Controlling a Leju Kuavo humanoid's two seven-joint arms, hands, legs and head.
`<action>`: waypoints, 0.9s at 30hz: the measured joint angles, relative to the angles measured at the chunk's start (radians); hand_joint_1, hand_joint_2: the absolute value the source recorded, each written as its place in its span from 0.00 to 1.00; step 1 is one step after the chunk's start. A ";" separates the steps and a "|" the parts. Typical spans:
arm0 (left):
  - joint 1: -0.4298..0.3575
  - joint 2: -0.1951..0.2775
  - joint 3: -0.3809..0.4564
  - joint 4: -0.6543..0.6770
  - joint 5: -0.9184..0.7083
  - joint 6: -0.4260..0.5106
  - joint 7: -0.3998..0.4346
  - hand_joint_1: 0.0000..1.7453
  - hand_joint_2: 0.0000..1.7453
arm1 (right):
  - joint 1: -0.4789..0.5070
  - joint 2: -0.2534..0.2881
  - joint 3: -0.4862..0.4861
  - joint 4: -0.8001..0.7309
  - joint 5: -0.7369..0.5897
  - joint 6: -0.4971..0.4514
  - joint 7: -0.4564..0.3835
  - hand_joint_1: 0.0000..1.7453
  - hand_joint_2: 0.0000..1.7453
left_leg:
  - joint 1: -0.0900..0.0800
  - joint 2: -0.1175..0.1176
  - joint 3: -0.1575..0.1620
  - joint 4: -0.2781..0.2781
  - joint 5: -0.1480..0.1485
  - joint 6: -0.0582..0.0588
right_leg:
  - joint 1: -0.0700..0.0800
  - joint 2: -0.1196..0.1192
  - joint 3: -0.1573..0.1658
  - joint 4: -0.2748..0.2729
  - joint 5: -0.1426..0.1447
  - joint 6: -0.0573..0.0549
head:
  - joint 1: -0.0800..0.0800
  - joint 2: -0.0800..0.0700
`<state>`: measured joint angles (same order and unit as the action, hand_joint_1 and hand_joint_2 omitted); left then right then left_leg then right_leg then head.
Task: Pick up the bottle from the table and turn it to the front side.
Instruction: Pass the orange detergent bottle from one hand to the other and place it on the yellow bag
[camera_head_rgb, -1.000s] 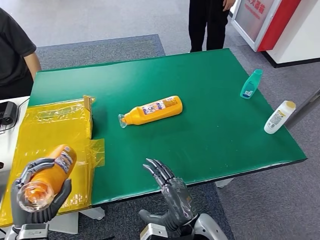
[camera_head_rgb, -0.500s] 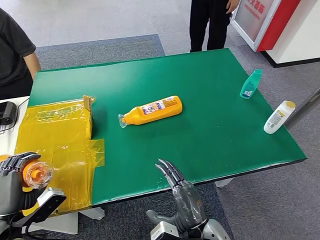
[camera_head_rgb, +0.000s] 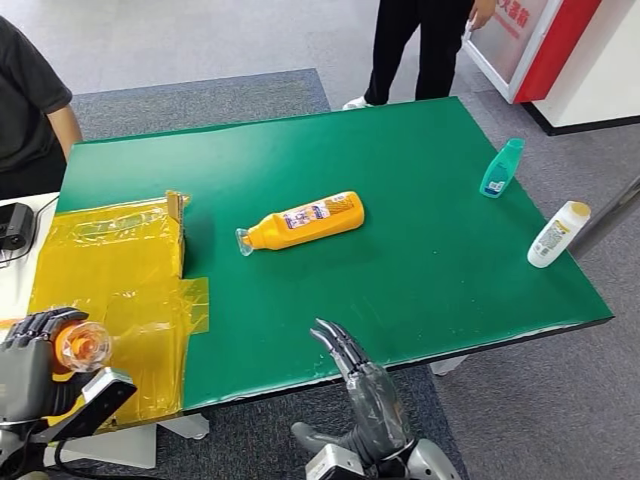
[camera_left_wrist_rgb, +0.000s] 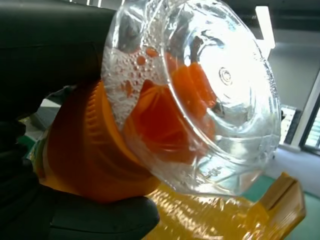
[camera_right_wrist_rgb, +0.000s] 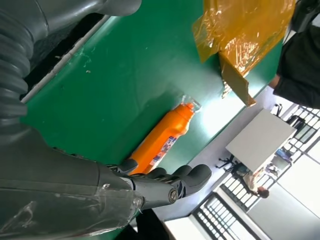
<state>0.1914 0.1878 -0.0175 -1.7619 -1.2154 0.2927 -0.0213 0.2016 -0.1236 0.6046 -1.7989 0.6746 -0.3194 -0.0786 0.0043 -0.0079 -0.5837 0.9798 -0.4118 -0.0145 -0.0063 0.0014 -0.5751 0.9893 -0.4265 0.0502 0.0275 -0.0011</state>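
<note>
My left hand (camera_head_rgb: 30, 370) grips an orange bottle with a clear cap (camera_head_rgb: 81, 346) at the near left, above the yellow wrap; the cap end points to the right. The left wrist view has that clear cap (camera_left_wrist_rgb: 196, 95) and the orange neck (camera_left_wrist_rgb: 90, 150) close up, with dark fingers (camera_left_wrist_rgb: 22, 180) around the bottle. A second orange bottle (camera_head_rgb: 302, 221) lies on its side mid-table, cap to the left; the right wrist view catches this bottle (camera_right_wrist_rgb: 162, 140) too. My right hand (camera_head_rgb: 362, 385) hovers open at the table's near edge, holding nothing, its fingers (camera_right_wrist_rgb: 166, 182) slightly bent.
A green table (camera_head_rgb: 392, 170) has a box wrapped in yellow film (camera_head_rgb: 106, 270) at its left. A teal bottle (camera_head_rgb: 503, 167) and a white bottle (camera_head_rgb: 558, 233) lie at the right edge. One person sits at far left (camera_head_rgb: 30, 100), another stands beyond the table (camera_head_rgb: 423, 45).
My left hand has turned the orange bottle and dropped to the left, so its cap now points more to the right. The right hand has shifted slightly right. The standing person has stepped.
</note>
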 joint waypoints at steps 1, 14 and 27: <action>-0.011 0.000 0.000 0.027 -0.001 -0.011 0.006 1.00 1.00 | 0.000 0.000 0.000 0.001 -0.012 0.003 -0.008 0.00 1.00 | 0.000 0.000 0.000 0.000 0.000 0.000 | 0.000 0.000 0.000 0.000 0.000 0.000 | 0.000 0.000; -0.304 -0.077 -0.121 0.368 -0.096 -0.128 0.101 1.00 1.00 | -0.048 0.001 0.027 0.080 -0.064 0.093 -0.048 0.00 1.00 | -0.001 0.000 0.000 0.000 0.002 0.001 | 0.000 0.000 0.001 0.000 0.004 0.000 | 0.000 0.000; -0.361 -0.117 -0.224 0.418 -0.085 -0.130 0.111 0.99 1.00 | -0.060 0.003 0.031 0.125 -0.054 0.107 -0.048 0.00 1.00 | 0.000 0.000 0.000 0.000 0.002 0.000 | 0.000 0.000 0.000 0.000 0.003 0.000 | 0.000 0.000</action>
<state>-0.1697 0.0703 -0.2416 -1.3441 -1.3004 0.1630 0.0896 0.1412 -0.1205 0.6359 -1.6739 0.6202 -0.2127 -0.1263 0.0040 -0.0080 -0.5838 0.9798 -0.4098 -0.0142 -0.0066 0.0012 -0.5750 0.9894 -0.4232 0.0503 0.0275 -0.0011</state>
